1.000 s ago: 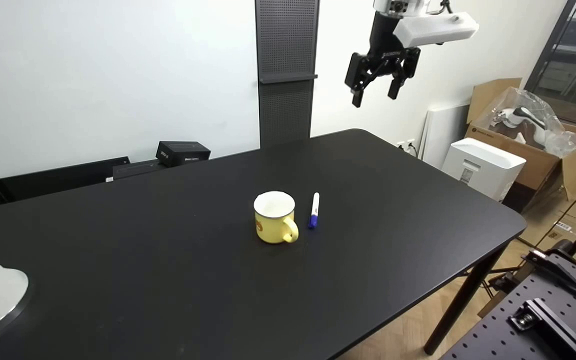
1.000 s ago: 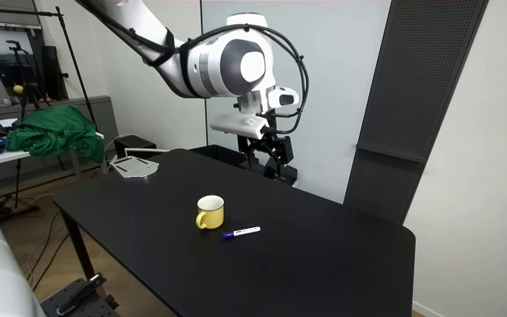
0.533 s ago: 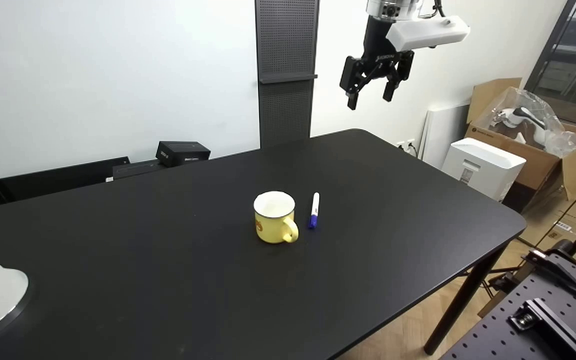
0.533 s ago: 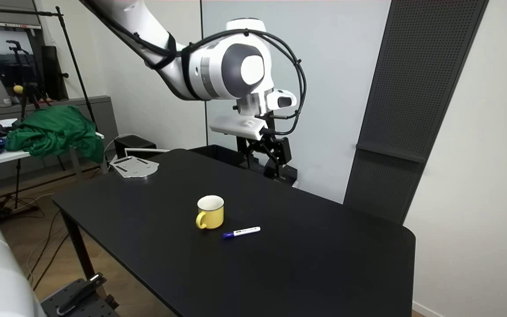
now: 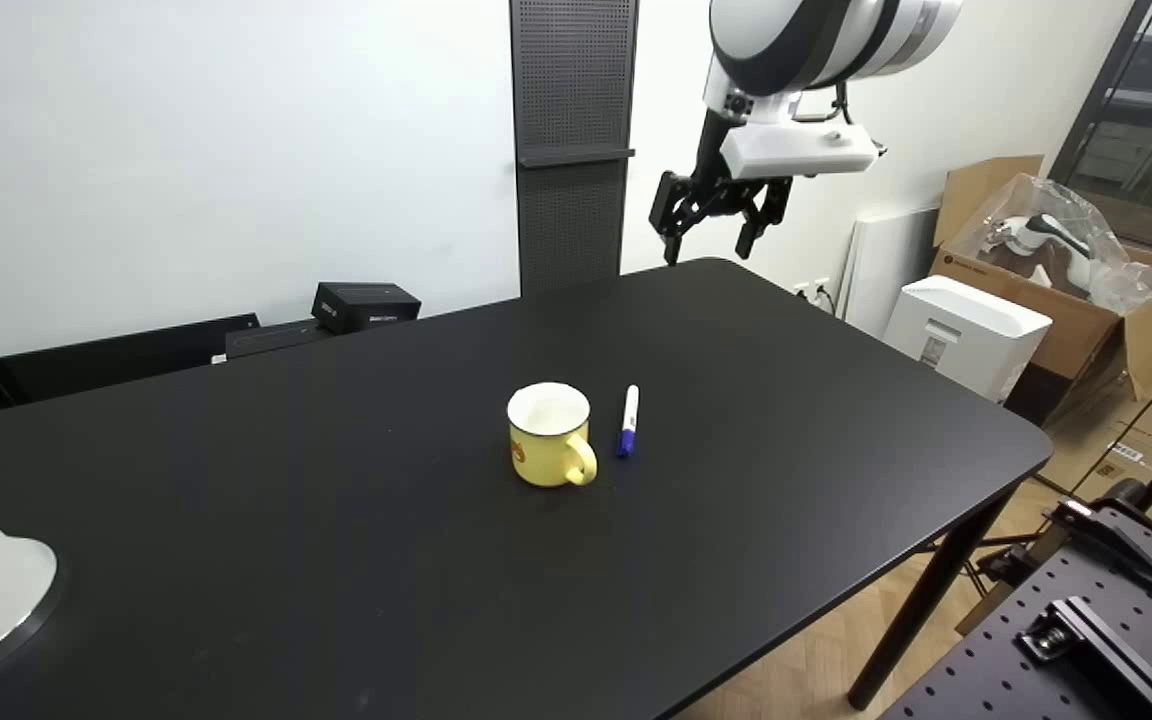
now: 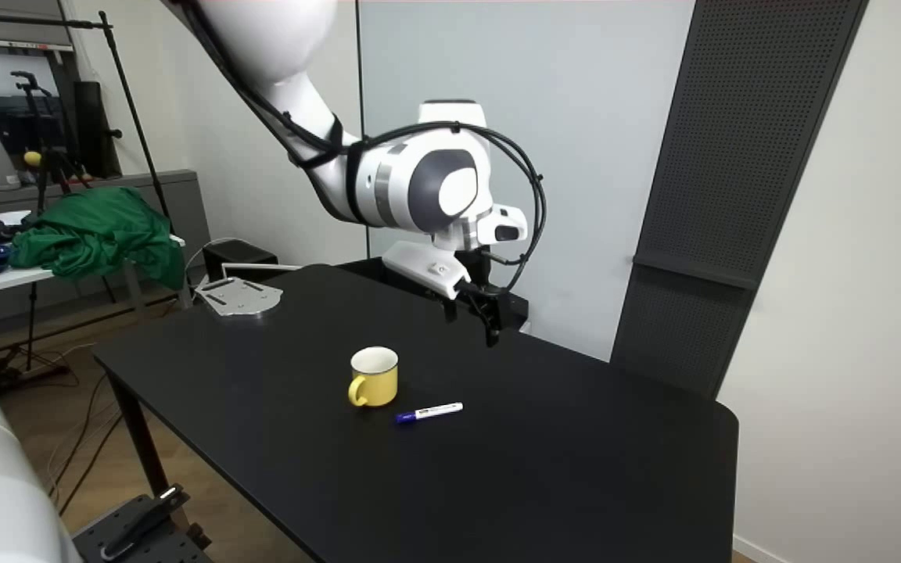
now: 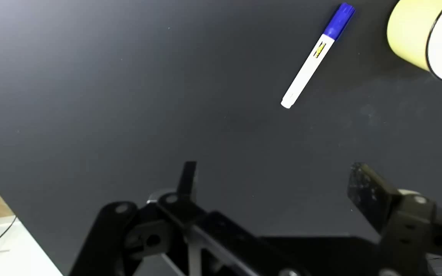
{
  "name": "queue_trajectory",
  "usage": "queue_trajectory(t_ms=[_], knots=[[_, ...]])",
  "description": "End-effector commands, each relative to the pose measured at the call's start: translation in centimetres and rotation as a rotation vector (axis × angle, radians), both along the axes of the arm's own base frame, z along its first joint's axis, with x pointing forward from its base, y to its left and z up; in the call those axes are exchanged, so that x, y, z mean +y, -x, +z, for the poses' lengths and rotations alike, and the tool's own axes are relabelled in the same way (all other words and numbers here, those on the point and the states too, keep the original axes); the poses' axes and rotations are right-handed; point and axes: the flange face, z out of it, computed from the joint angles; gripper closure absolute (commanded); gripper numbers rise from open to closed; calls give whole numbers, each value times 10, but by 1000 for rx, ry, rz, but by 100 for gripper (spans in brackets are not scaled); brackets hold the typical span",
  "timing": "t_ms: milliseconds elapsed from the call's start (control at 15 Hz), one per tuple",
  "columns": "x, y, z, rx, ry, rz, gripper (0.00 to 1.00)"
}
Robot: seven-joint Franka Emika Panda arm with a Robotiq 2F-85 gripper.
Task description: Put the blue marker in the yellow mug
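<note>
The blue marker [image 5: 630, 420] lies flat on the black table, with a white body and a blue cap. It also shows in the wrist view [image 7: 308, 73] at the upper right. The yellow mug [image 5: 540, 458] stands upright beside it, its white inside visible; its handle shows in both exterior views [image 6: 378, 388]. In the wrist view the mug [image 7: 411, 36] is cut off by the right edge. My gripper [image 5: 709, 250] is open and empty, above the table and apart from both things. In the wrist view its fingers stand wide apart [image 7: 274, 168].
The black table [image 5: 336, 580] bears a flat silver plate [image 6: 239, 297] at one end. Dark boxes [image 5: 366, 305] stand by the wall behind the table. A cardboard box [image 5: 1026, 290] and a white case [image 5: 966, 335] stand on the floor beyond the table's edge.
My gripper has moved down toward the table, and a little left in an exterior view, staying open. The marker and the mug have not moved.
</note>
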Motion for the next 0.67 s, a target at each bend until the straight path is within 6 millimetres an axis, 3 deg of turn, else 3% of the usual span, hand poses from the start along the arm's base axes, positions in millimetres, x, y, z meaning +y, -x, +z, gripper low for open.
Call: queue_trajectory(t_ms=[0,200,600], knots=[[4,-23,-43,38,-40,-97,0],[16,-32,-76,84,-44,-118,0],[47,-46,-120,112,-90,-134,0]])
